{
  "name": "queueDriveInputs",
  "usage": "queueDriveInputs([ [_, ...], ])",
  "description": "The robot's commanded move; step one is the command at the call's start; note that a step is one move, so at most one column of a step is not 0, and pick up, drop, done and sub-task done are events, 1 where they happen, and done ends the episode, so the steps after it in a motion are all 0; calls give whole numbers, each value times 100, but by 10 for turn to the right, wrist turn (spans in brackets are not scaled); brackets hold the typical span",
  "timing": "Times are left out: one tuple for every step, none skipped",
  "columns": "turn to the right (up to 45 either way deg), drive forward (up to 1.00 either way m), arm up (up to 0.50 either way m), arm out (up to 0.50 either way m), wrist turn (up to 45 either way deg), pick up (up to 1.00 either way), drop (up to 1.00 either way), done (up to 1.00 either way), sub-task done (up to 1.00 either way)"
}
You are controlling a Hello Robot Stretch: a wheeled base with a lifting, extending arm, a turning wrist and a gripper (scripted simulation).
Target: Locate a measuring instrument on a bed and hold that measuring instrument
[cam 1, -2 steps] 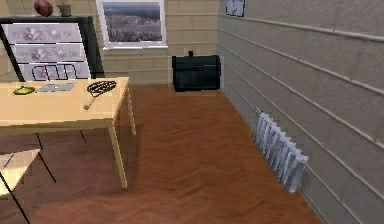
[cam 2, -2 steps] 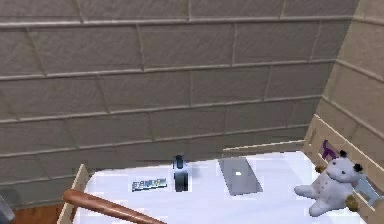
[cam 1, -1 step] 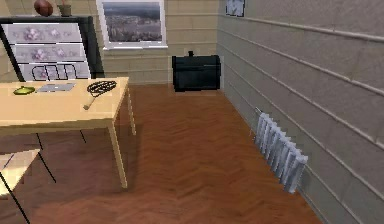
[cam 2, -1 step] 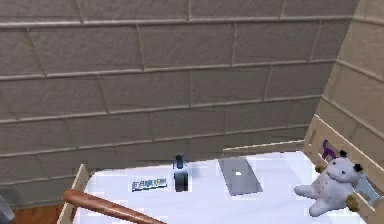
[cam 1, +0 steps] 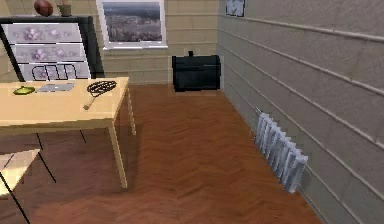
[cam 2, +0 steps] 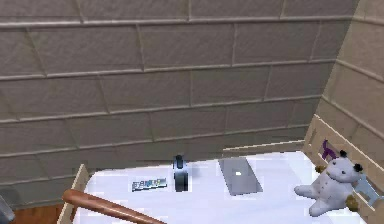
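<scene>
Currently: one white-sheeted bed with a light wooden frame (cam 2: 270, 206) stands against a plank wall, with four loose things on the sheet.
Counted on the sheet: one small flat pale strip with bluish marks (cam 2: 150, 184), one small dark upright object (cam 2: 180, 176) just beside it, one flat grey laptop-like slab (cam 2: 240, 175) and one white plush bear (cam 2: 328, 183). Which small thing is the measuring instrument cannot be told, and the strip's marks are too small to read. One reddish-brown bat-like rod (cam 2: 100, 205) crosses the near corner. Forward view: one light wooden table (cam 1: 60, 115), one black chest (cam 1: 196, 72), one white ribbed radiator (cam 1: 280, 150). Gripper state: cannot tell.
</scene>
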Motion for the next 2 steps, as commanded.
queueDriveInputs([
  [0,0,0,46,0,0,0,0,0],
  [0,0,0,0,450,0,0,0,0],
])
